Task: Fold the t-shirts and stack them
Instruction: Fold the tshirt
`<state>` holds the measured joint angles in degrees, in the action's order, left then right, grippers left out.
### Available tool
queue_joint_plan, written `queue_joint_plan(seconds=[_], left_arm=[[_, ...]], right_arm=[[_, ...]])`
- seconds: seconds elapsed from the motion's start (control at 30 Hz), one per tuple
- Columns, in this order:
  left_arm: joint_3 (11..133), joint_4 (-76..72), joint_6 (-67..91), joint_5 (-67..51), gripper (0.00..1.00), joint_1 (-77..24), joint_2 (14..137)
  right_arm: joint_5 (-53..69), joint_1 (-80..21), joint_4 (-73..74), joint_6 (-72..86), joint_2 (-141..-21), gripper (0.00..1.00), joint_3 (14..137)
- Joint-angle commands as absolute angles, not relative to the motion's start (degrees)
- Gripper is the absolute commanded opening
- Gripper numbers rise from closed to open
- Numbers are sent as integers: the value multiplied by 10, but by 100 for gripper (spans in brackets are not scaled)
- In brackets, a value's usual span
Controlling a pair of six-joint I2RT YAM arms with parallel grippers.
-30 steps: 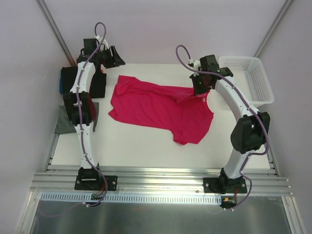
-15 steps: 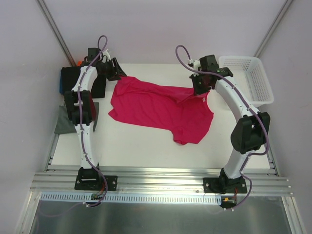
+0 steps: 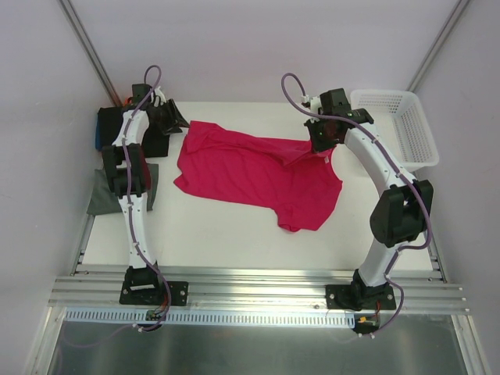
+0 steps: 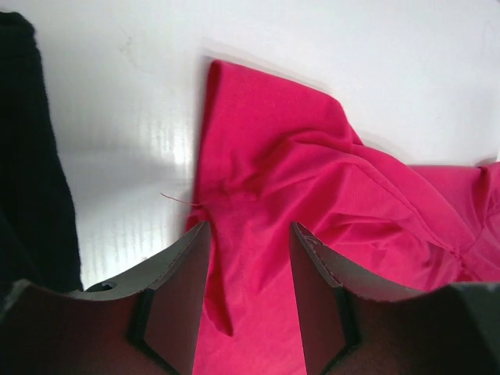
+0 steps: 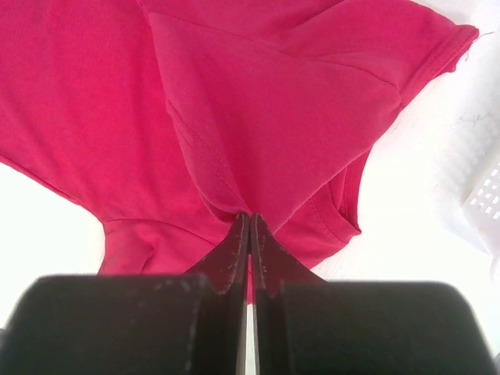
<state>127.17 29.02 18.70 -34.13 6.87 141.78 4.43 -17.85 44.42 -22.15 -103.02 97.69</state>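
As the left fingers have been brought down to the far-left corner of the crimson t-shirt, they are seen half open just above the cloth, not yet pinched. The right fingers are kept shut on cloth at its far-right side. The shirt is spread mid-tabletop; a two-handed fold is judged imminent.

Top external: high, behind the arm bases, looking down over the whole worktop. Left wrist: close in, near the worktop's far-left corner. Right wrist: close in, far right side, basket at frame edge. All three views share the crimson t-shirt.
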Motion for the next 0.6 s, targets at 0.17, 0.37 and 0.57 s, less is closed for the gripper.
queue_joint_plan(seconds=[0.17, 0.37, 0.57], left_arm=[[1313, 288, 178, -326, 44, 71, 1446], [1317, 284, 182, -328, 42, 72, 1455], [1316, 284, 182, -329, 37, 73, 1455]], right_arm=[[25, -182, 448, -230, -1010, 1, 996], [22, -182, 448, -231, -1015, 1, 1001], [22, -182, 448, -230, -1024, 1, 1011]])
